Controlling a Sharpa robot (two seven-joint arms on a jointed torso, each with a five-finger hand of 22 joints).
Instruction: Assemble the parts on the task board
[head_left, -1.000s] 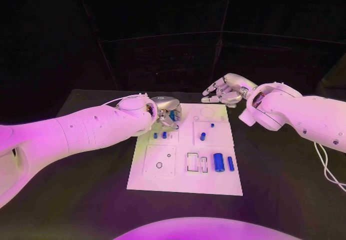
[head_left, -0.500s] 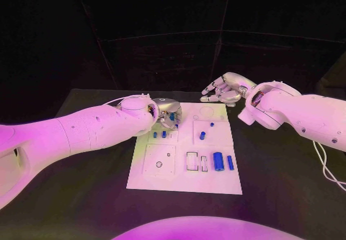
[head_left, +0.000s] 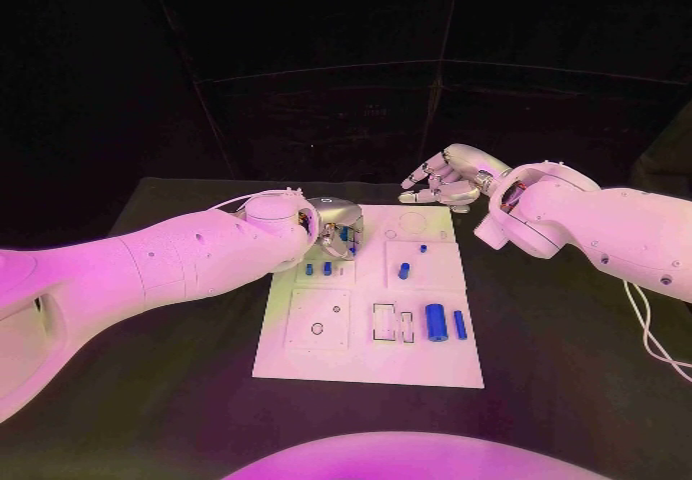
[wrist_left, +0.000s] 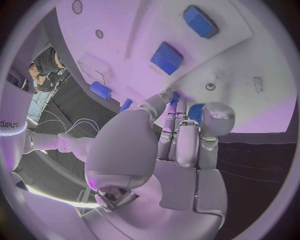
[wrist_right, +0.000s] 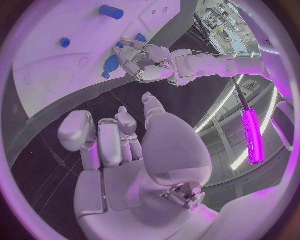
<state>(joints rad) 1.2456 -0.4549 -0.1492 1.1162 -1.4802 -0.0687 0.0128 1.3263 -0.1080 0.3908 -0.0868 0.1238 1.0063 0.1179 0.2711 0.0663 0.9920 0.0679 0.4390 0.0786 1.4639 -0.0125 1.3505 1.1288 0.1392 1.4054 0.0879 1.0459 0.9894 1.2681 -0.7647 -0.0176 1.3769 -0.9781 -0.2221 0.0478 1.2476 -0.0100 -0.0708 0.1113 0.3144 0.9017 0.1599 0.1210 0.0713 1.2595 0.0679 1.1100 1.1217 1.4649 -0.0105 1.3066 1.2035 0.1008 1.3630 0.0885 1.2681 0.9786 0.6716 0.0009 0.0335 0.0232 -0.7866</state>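
Note:
The white task board (head_left: 361, 355) lies in the middle of the black table. My left hand (head_left: 336, 229) hovers over the board's far left corner and pinches a blue part (wrist_left: 195, 111) between thumb and fingers. The right wrist view also shows the left hand (wrist_right: 152, 62) with the blue part (wrist_right: 111, 65). My right hand (head_left: 450, 176) hangs just past the board's far edge, fingers loosely apart and holding nothing. Two small blue pegs (head_left: 317, 269) stand near the left hand. A blue piece (head_left: 405, 270) lies mid-board, and two blue cylinders (head_left: 436, 320) lie at the right.
Two empty rectangular slots (head_left: 394, 324) sit beside the cylinders. A round recess (head_left: 414, 223) marks the board's far end. A small ring (head_left: 317, 329) lies on the near left panel. Bare black table (head_left: 173, 390) surrounds the board.
The left hand with its blue part has sunk slightly toward the board's far left corner. The right hand has stayed where it was.

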